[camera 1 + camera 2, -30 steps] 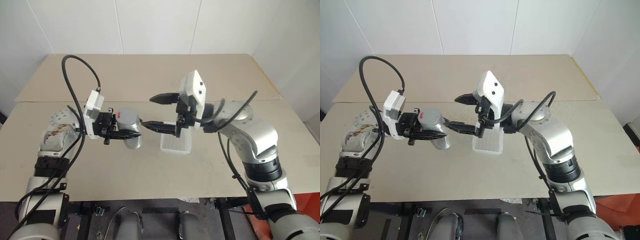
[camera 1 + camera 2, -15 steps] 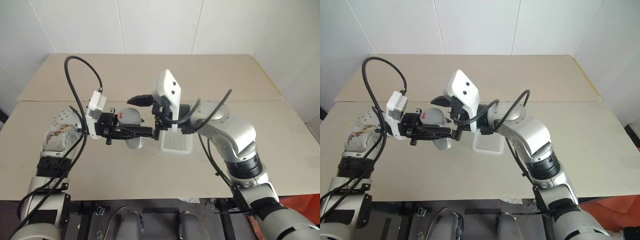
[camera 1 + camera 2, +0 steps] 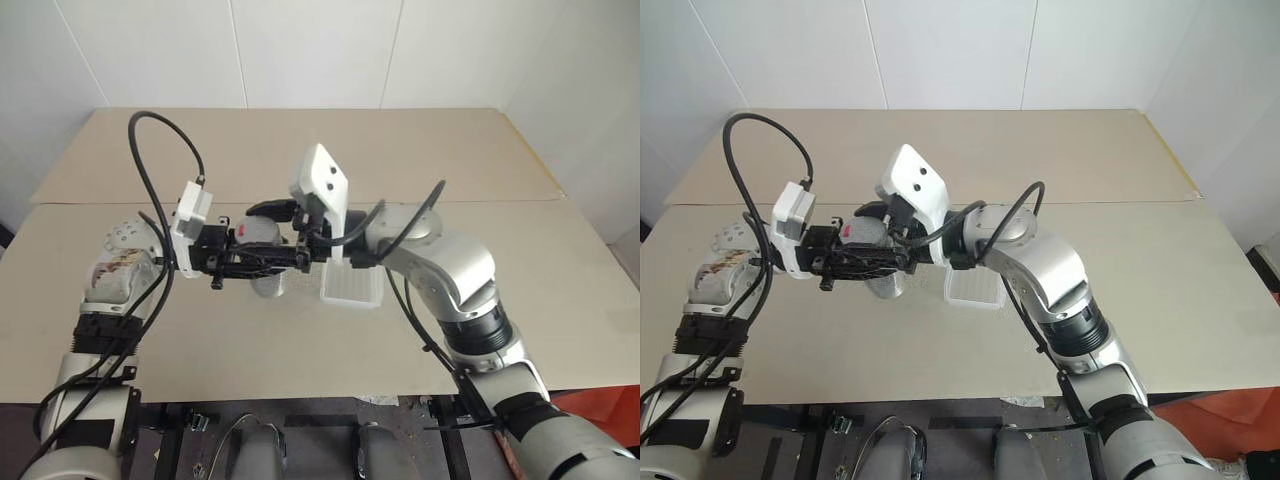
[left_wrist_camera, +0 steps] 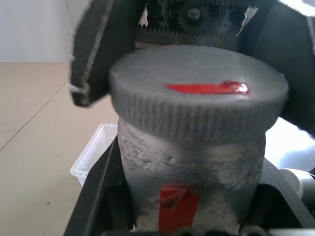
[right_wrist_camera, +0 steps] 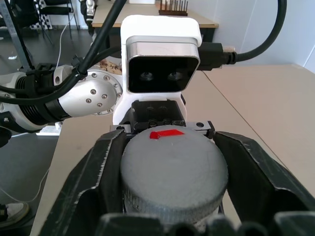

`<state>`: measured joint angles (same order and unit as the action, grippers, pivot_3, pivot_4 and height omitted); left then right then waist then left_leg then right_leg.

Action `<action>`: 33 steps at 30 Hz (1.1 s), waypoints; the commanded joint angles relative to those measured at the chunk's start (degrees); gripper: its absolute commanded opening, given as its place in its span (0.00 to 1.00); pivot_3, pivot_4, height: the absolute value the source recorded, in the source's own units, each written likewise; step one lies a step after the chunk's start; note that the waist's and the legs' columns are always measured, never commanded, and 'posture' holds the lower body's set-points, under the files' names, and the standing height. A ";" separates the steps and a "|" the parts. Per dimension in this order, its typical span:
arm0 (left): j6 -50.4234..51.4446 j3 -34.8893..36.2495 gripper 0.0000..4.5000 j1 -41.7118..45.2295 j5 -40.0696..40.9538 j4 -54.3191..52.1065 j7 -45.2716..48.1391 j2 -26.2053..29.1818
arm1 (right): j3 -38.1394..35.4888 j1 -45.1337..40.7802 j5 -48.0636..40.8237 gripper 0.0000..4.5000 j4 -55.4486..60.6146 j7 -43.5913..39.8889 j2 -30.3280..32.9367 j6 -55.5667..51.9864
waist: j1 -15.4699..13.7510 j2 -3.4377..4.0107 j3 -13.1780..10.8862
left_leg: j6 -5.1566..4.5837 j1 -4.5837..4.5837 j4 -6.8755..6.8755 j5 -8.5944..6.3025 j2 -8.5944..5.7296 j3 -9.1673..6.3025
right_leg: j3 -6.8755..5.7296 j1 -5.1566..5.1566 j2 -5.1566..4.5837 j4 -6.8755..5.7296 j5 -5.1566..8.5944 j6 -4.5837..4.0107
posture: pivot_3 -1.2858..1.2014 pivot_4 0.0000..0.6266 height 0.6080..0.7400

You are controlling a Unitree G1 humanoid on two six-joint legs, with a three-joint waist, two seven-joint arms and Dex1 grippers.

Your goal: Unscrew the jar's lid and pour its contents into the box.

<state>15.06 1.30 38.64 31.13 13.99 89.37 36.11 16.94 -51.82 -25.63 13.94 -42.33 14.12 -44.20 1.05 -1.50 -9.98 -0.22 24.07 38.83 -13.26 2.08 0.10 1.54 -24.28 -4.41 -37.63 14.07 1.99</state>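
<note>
My left gripper is shut on the jar and holds it above the table, just left of the box. The jar's frosted body and red label show between its own fingers. The grey lid with its red mark sits on the jar. My right gripper reaches down from the right and is shut on the lid, one black finger pressed to each side. The contents are hidden inside the jar. The box lies flat on the table.
The beige table stretches around the box, with a seam across its far half and white walls behind. A black cable loops above my left forearm.
My right gripper has moved left from beside the box to the jar and has shut on the lid. The left gripper and jar have kept still.
</note>
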 commanded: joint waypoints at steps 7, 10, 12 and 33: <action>-0.50 0.00 0.44 -1.22 -0.07 -2.34 0.63 0.73 | -6.69 -3.22 -4.44 0.61 1.75 1.52 -1.04 -2.28 | 0.00 0.00 0.00 | 0.00 0.00 0.00 0.00 0.00 0.00 | 0.00 0.00 0.00 0.00 0.00 0.00 | 0.52 0.24 1.00; -1.23 -0.65 0.44 -1.64 -0.67 -2.20 1.01 0.51 | -11.56 -4.18 -9.64 0.61 1.46 1.86 -0.84 -6.10 | -0.03 0.00 0.00 | 0.00 0.00 0.00 0.00 0.00 0.00 | 0.00 0.01 -0.01 -0.01 0.00 0.00 | 0.52 0.24 1.00; -1.41 -0.80 0.44 -1.68 -0.87 -2.11 1.14 0.33 | -13.22 -4.33 -11.83 0.61 1.81 1.86 -0.31 -7.64 | -0.06 0.00 0.00 | 0.00 0.00 0.00 0.00 0.00 0.00 | 0.00 0.01 -0.01 -0.01 0.00 0.00 | 0.52 0.24 1.00; -5.59 1.94 0.44 -1.85 -3.80 -3.66 -12.95 -4.39 | -19.77 30.82 11.83 0.61 -0.54 23.35 11.03 6.35 | 0.45 -0.03 0.02 | 0.00 0.00 -0.03 0.00 -0.04 0.00 | 0.07 0.01 0.00 0.34 0.00 0.00 | 0.52 0.24 1.00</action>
<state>10.87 2.41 36.46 27.79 12.32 78.06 31.84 -1.99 -21.02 -14.54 13.38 -20.09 25.80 -40.54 1.50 -1.53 -9.97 -0.22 24.03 38.77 -13.26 2.04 0.11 1.65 -24.24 -4.40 -37.28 14.07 1.99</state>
